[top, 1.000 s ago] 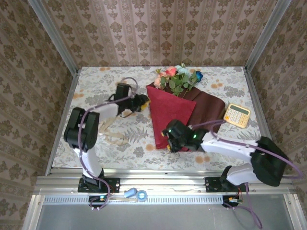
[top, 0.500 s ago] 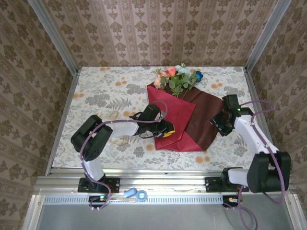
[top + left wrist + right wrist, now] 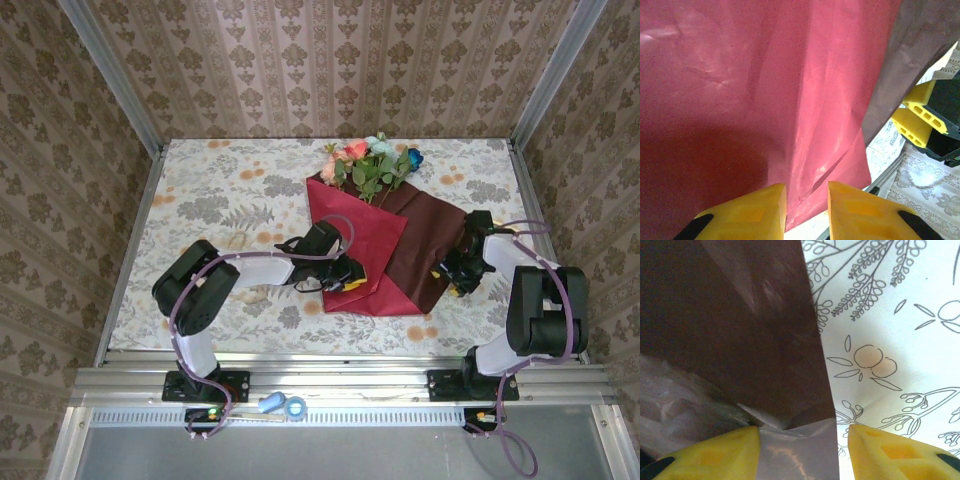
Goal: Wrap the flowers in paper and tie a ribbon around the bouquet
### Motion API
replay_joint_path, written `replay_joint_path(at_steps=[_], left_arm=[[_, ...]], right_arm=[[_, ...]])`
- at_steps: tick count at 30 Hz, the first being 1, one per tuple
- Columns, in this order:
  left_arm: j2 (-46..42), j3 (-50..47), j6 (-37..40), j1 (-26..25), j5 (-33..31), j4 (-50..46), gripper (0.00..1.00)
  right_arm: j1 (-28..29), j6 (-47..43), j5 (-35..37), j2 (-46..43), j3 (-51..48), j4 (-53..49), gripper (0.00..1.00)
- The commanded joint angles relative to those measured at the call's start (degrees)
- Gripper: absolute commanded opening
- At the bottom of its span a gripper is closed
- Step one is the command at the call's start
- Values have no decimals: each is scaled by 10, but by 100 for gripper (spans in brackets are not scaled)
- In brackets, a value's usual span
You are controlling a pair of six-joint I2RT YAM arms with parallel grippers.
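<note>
**Item 1.** Sheet of thin crimson paper [image 3: 355,235], large and rectangular. It lies mid-table on the floral printed tablecloth [image 3: 200,200]. Its 9 o'clock part is folded over and bright red. Its 3 o'clock part lies flat and looks darker.

**Item 2.** Bunch of artificial flowers [image 3: 370,160], pink, coral, blue and teal on green stems. The heads lie past the sheet's 12 o'clock edge. The stems run toward the fold, and their lower ends are hidden.

**Item 3.** Soft cream ribbon [image 3: 253,294]. It lies on the cloth at 9 o'clock of the sheet, partly under the left arm and apart from the paper.

**Item 4.** Left pincer [image 3: 350,281], yellow-tipped, at the sheet's 7 o'clock edge. The fingers are narrowly parted and the red edge reaches into the gap. No pinch is evident.

**Item 5.** Right pincer [image 3: 804,445], at the sheet's 4 o'clock edge. The fingers are spread wide, with the dark paper's border and a small rumpled lift between them. Bare cloth lies by the right-hand finger.

**Hazards, as judged:**
- A pincer may miss the thin edge, or nip the tablecloth along with it, because the paper lies flat on the cloth.
- A hard pinch or sideways pull may crease or tear the sheet.
- Drawing either side across may drag the loose stems askew and spoil the cone.
- Both arms working inward over one sheet may collide
</note>
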Motion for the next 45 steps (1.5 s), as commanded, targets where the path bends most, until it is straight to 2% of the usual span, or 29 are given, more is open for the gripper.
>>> replay_joint_path(at_steps=[1, 5, 8, 9, 11, 16, 24, 28, 33, 38, 41, 45], left_arm=[[13, 8, -3, -1, -5, -1, 27], [17, 7, -4, -1, -1, 3, 26], [16, 6, -3, 1, 1, 3, 26], [15, 6, -3, 2, 1, 3, 26], [14, 5, -2, 5, 2, 2, 26], [9, 4, 2, 9, 3, -1, 26], [21, -1, 6, 11, 5, 0, 23], [27, -5, 9, 12, 5, 0, 20], [30, -3, 25, 11, 5, -12, 19], [-18, 6, 47, 9, -8, -38, 23], [-30, 21, 57, 5, 12, -69, 24], [5, -3, 22, -1, 46, -13, 19]], right_arm=[[1, -7, -13, 9, -16, 23, 45], [10, 0, -12, 29, -17, 45, 31], [15, 3, -2, 29, -17, 55, 15], [16, 4, 2, 25, -16, 58, 6], [19, 5, 7, 14, -17, 62, 0], [59, 1, 49, -44, 16, 23, 0], [179, 28, 160, -171, 109, -95, 0], [237, 25, 165, -185, 159, -97, 0], [283, 18, 143, -164, 201, -95, 0], [289, 15, 132, -160, 189, -87, 0], [290, 9, 121, -162, 194, -73, 0], [306, -2, 101, -149, 207, -44, 0]])
